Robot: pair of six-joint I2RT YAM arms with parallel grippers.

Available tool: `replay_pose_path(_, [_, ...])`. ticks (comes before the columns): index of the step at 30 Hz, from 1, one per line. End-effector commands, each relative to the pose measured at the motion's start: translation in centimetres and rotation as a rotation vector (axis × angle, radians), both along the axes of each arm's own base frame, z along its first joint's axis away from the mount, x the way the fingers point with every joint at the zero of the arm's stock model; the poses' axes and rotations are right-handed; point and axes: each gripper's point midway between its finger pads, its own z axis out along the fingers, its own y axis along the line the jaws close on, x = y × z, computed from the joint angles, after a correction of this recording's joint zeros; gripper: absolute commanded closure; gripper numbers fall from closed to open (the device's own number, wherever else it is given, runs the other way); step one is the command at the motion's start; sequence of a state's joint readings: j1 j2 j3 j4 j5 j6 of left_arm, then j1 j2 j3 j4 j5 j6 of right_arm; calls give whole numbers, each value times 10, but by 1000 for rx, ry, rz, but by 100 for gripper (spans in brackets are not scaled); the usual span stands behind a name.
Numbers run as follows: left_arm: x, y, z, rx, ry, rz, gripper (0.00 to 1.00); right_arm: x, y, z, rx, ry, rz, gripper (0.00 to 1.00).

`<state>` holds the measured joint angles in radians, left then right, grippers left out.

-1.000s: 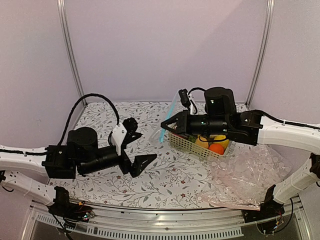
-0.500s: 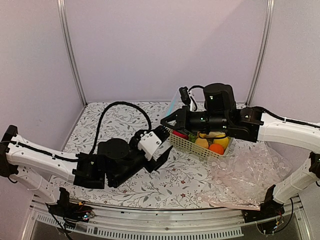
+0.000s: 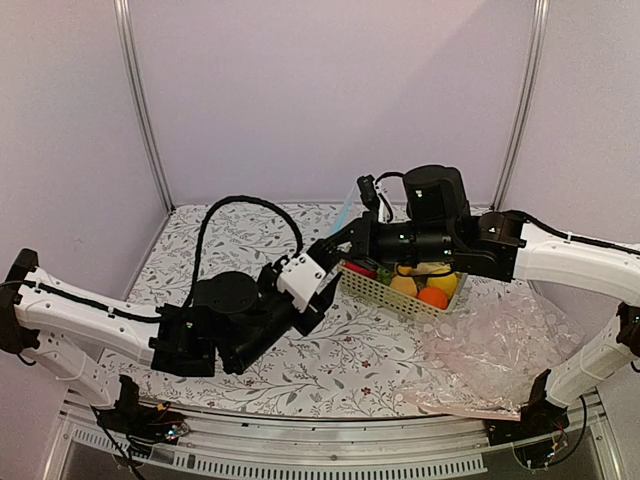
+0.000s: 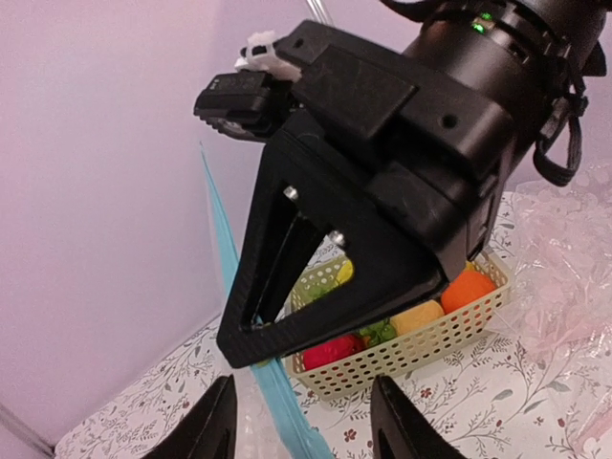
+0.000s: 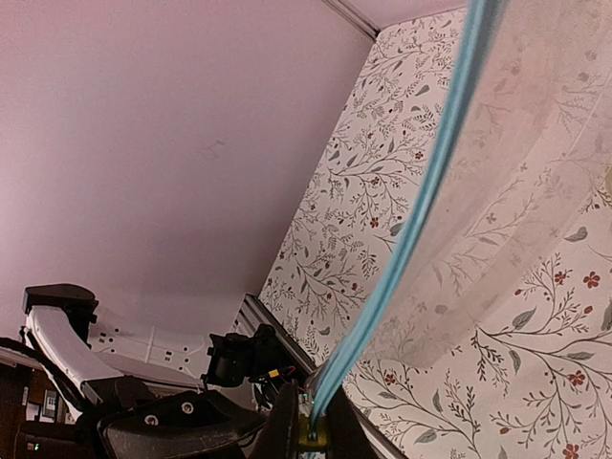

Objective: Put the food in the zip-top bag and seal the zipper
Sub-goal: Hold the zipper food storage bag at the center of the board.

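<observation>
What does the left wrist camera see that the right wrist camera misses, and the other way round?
Only the left wrist view shows the cream perforated basket holding a yellow toy fruit and a red toy fruit, the crinkled pinkish plastic sheet, the open left gripper, and the right gripper from outside. Only the right wrist view shows the white left arm, low at the left. Both show the light blue zipper strip of the clear plastic bag, pinched by the right gripper, and the flowered tabletop.

Top external: above and behind, looking down on the table [image 3: 230, 235]. Wrist cameras: close, facing each other, both showing the zipper [image 4: 222, 239].
</observation>
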<state>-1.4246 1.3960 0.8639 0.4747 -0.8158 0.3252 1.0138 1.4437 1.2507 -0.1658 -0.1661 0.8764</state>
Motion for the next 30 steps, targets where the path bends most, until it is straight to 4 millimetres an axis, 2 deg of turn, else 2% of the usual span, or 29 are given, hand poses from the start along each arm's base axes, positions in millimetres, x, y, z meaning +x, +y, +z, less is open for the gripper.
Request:
replay_pose_path(1, [-2, -4, -2, 2, 4, 11, 51, 4, 0, 5, 3, 6, -14, 92])
replay_pose_path(7, [4, -3, -6, -11, 30, 17, 51, 4, 0, 5, 4, 17, -16, 92])
replay_pose_path(12, [9, -2, -7, -1, 25, 24, 63, 3, 0, 5, 4, 20, -15, 92])
replay_pose_path(14, [11, -1, -8, 13, 24, 35, 71, 3, 0, 4, 4, 22, -13, 92])
replay_pose_path(16, [13, 0, -8, 20, 21, 48, 74, 3, -1, 4, 2, 22, -16, 92])
replay_pose_path(30, [26, 2, -13, 35, 10, 152, 68, -2, 3, 4, 9, 43, 15, 92])
